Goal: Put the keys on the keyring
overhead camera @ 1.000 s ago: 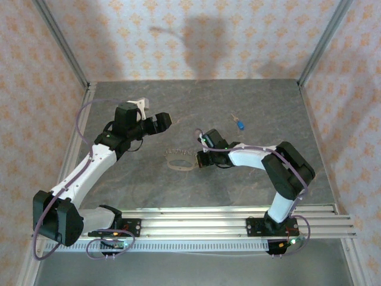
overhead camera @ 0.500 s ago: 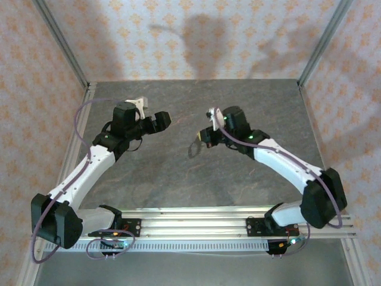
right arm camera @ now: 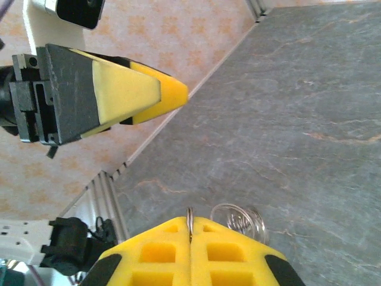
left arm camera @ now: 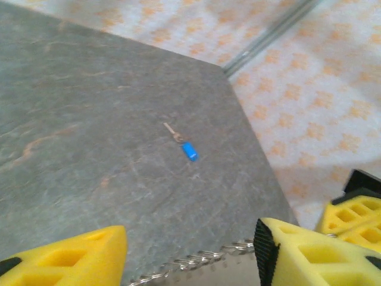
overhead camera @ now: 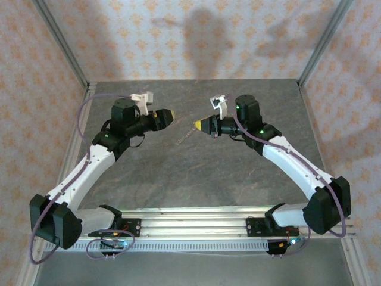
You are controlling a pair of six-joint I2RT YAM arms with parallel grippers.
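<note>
Top external: right gripper [overhead camera: 200,124] pinches the keyring [overhead camera: 186,138], long axis slanting down-left; left gripper [overhead camera: 170,116] spread

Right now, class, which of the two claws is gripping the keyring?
The right claw: its yellow fingers are pressed shut on the keyring. The left claw differs: its fingers stand apart with a clear gap, clamped on nothing.

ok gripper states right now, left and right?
left gripper: open, jaws apart with the coiled edge of the keyring between them.
right gripper: shut on the keyring.
</note>
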